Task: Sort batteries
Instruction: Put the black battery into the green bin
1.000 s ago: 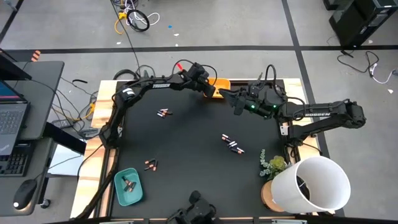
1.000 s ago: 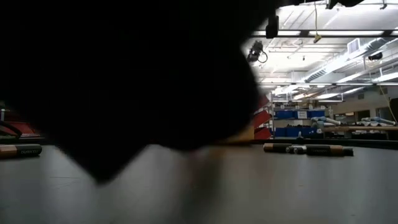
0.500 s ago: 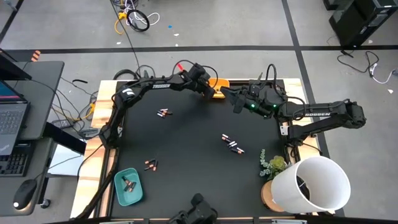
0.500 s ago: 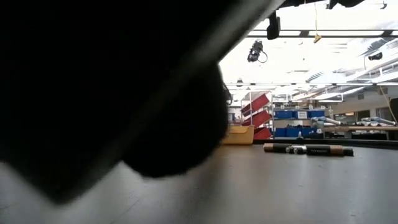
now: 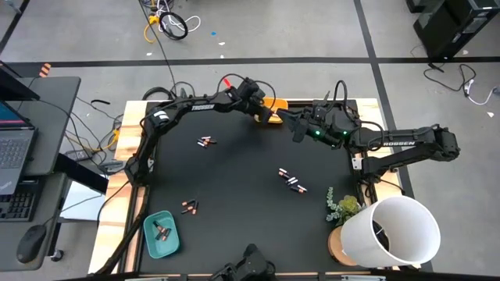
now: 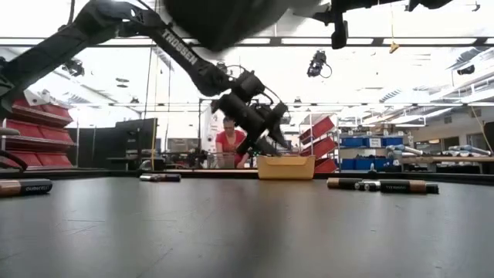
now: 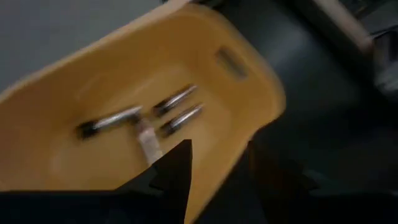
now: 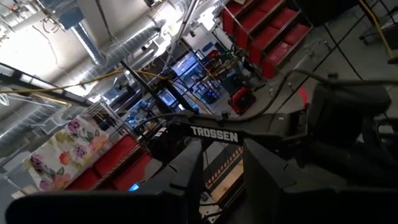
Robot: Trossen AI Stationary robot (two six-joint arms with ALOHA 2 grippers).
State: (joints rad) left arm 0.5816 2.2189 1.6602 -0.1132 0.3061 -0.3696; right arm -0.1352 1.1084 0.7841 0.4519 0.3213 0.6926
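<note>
Now your left end effector [image 5: 268, 115] hangs released over the yellow tray [image 7: 124, 81]. Four batteries [image 7: 177, 99] lie inside. Your right end effector [image 5: 297, 129] waits nearby, fingers parted.

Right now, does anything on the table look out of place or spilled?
Nothing spilled. Loose batteries lie scattered on the black table, unsorted; others already sit in the yellow tray and the teal tray.

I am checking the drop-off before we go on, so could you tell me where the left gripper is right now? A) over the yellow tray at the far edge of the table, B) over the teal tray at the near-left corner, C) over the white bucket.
A: the left gripper hangs over the yellow tray, and its wrist view shows batteries lying inside.
</note>
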